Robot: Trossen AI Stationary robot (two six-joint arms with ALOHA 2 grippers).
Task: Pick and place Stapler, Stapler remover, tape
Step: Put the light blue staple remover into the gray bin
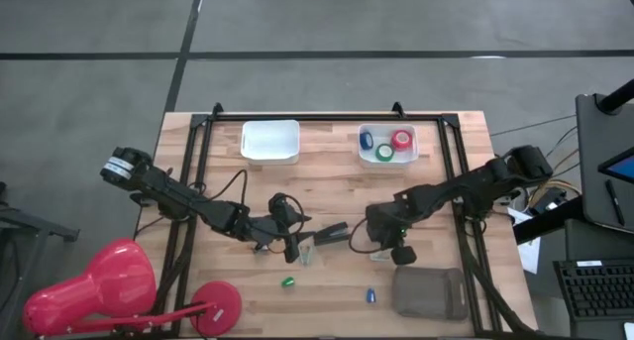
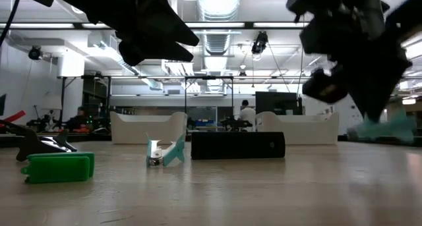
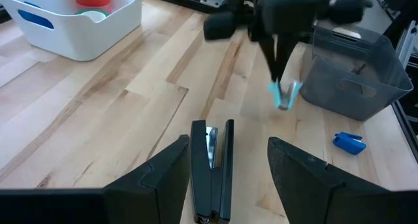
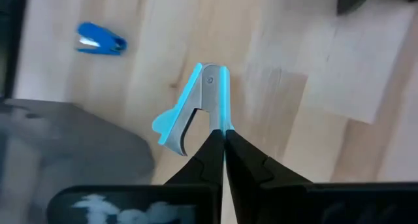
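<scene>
The right gripper (image 4: 224, 138) is pinching a light-blue staple remover (image 4: 196, 106) between closed fingertips, holding it clear above the bare wood beside the grey pouch (image 1: 429, 291); the left gripper (image 3: 228, 162) is hovering with its fingers apart near the black stapler (image 3: 212, 168), which is lying flat on the table (image 1: 327, 181) mid-board; the tape rolls (image 1: 384, 145) are sitting in the white bin (image 1: 386, 162) near the far edge; a second white bin (image 1: 270, 142) is sitting beside it; open planks are lying between them.
</scene>
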